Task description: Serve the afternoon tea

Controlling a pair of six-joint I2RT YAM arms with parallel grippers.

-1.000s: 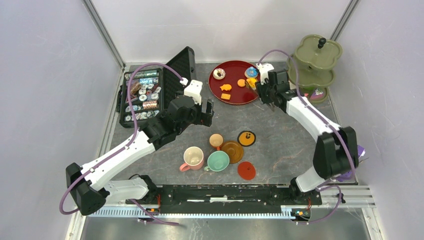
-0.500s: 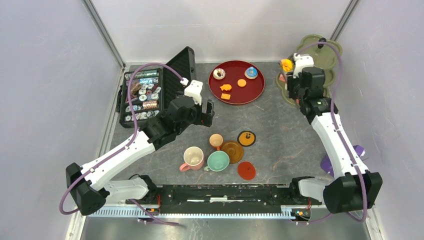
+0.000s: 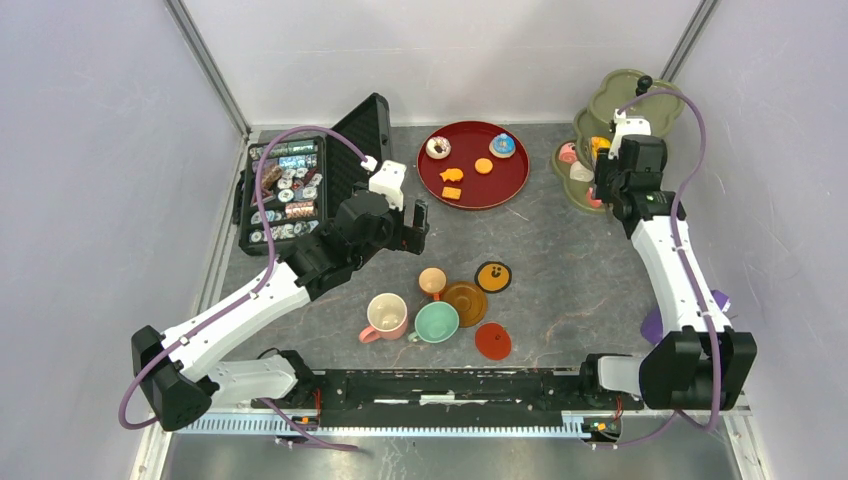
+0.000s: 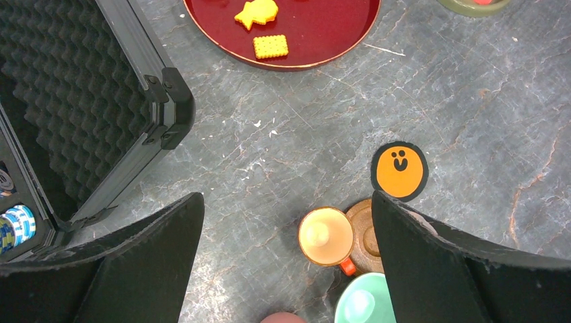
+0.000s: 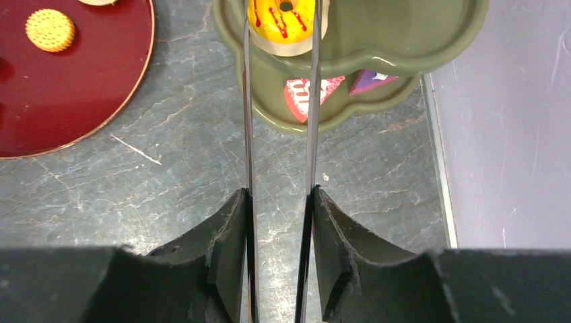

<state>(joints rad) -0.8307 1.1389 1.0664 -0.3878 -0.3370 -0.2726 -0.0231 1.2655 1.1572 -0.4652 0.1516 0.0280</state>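
Yellow donut (image 5: pixel 281 17) is pinched between the metal tongs (image 5: pixel 248 134) at the green tiered stand (image 5: pixel 411 40), far right. Right gripper (image 5: pixel 277 202) clamps the tongs; left gripper (image 4: pixel 286 202) hangs wide open near the small orange cup (image 4: pixel 326 235).

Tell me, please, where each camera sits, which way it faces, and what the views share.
Top external: above and behind the bases, looking down on the whole table; both arms show.
Left wrist: on the left arm, facing down at the orange cup and case; the open left gripper frames the view.
Right wrist: on the right arm, facing along the tongs pinching a donut at the stand; the right gripper clamps the tongs.
Shared: the tray appears in all three.
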